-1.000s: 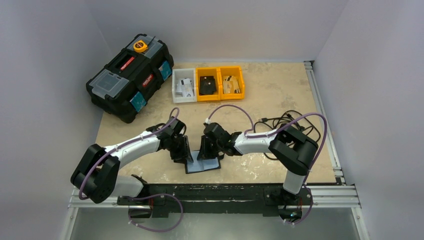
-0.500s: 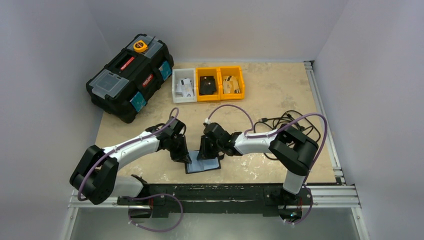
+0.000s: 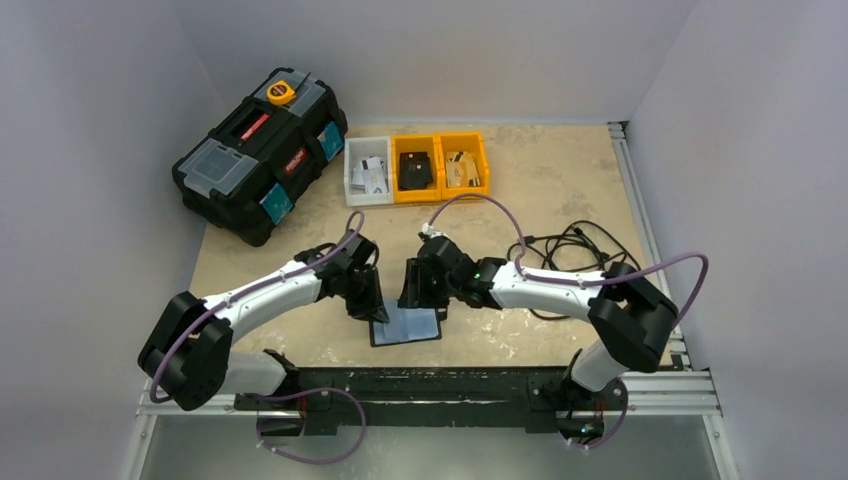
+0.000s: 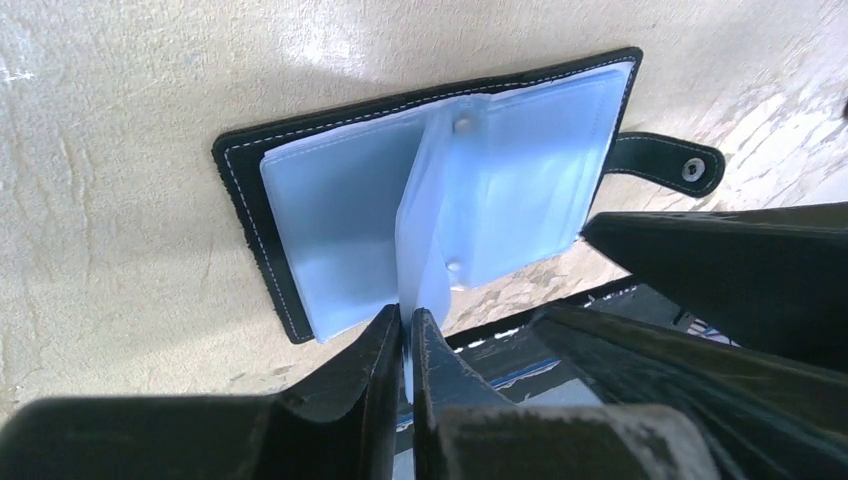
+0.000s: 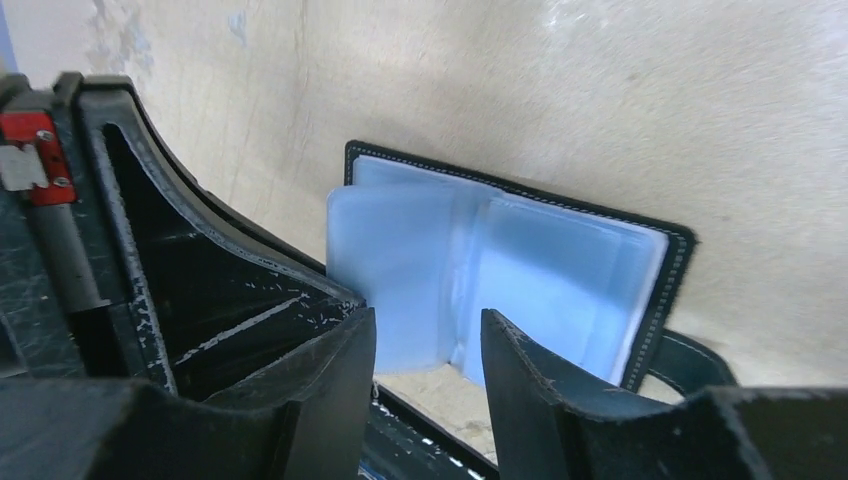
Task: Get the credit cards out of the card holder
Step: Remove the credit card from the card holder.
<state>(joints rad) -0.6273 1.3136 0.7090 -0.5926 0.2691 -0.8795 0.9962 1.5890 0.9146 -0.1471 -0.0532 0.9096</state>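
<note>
The black card holder [image 3: 405,327] lies open near the table's front edge, its pale blue inner pockets facing up [image 4: 330,210] [image 5: 560,270]. One thin pale blue leaf [image 4: 425,240] stands up from its middle, and I cannot tell whether it is one of the credit cards or a pocket sleeve. My left gripper [image 3: 372,305] [image 4: 408,325] is shut on that leaf's upper edge. My right gripper [image 3: 420,295] [image 5: 428,335] hovers open just above the holder's far side, with nothing between its fingers. The snap tab [image 4: 665,160] sticks out sideways.
A large black toolbox [image 3: 260,150] stands at the back left. Beside it are a white bin [image 3: 368,172] and two yellow bins [image 3: 440,168] with small items. Loose black cables [image 3: 560,245] lie to the right. The metal front rail [image 3: 450,385] runs just below the holder.
My left gripper has closed on the upright leaf. My right gripper has opened and drawn back off the holder, its elbow swinging out to the right.
</note>
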